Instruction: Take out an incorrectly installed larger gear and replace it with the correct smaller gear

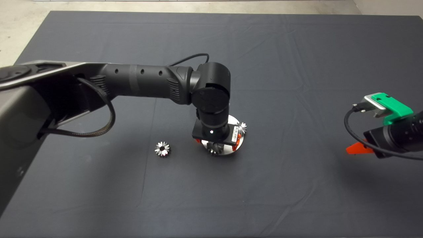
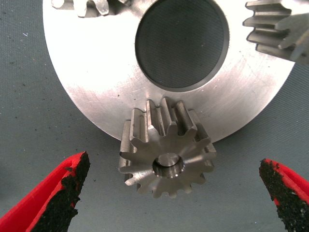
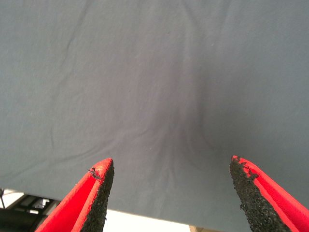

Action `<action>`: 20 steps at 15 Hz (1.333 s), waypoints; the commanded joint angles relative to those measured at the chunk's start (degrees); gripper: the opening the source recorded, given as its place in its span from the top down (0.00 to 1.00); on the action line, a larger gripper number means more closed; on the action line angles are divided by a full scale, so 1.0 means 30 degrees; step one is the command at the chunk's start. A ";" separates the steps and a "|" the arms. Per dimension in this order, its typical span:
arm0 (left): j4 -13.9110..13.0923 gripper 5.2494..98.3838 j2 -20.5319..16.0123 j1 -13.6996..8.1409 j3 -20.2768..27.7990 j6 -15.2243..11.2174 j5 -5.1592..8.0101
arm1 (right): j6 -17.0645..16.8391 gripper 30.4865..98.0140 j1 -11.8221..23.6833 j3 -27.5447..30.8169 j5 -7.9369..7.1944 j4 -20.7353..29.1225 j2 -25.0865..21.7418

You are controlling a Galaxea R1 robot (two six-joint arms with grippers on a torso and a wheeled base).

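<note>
Left wrist view shows the left gripper (image 2: 174, 193) spread wide around a gear (image 2: 166, 153) on the silver plate (image 2: 87, 82). Judged best: centre, descend, then close evenly. Right gripper (image 1: 358, 149) waits open at three o'clock; another gear (image 1: 162, 148) lies at nine o'clock.

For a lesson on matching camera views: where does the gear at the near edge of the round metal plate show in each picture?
Head view: the larger gear peeks out below the left arm's wrist.
Left wrist view: at centre, between the open left gripper's fingers.
Right wrist view: not in it; the right gripper hangs over bare mat.
Shared landmark: the round metal plate.
</note>
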 commanded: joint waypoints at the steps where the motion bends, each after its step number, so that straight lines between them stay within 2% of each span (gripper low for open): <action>1: 0.0310 0.10 0.0094 -0.0267 -0.0196 0.0048 0.0113 | 0.0045 0.51 0.0390 0.0541 -0.1353 0.0131 -0.0089; 6: 0.0498 0.10 0.0006 -0.0261 -0.0226 0.0072 0.0143 | 0.0045 0.51 0.0390 0.0512 -0.1382 0.0102 -0.0148; 11: 0.1072 0.10 -0.0111 0.0674 -0.0253 0.0072 0.0143 | 0.0045 0.51 0.0390 0.0512 -0.1411 0.0102 -0.0148; 15: 0.1365 0.10 -0.0053 0.0735 -0.0565 0.0189 0.0172 | 0.0045 0.51 0.0390 0.0570 -0.1411 0.0102 -0.0148; 20: 0.1365 0.10 0.0094 0.0735 -0.1310 0.1010 0.0201 | 0.0075 0.51 0.0390 0.0805 -0.1382 0.0102 -0.0147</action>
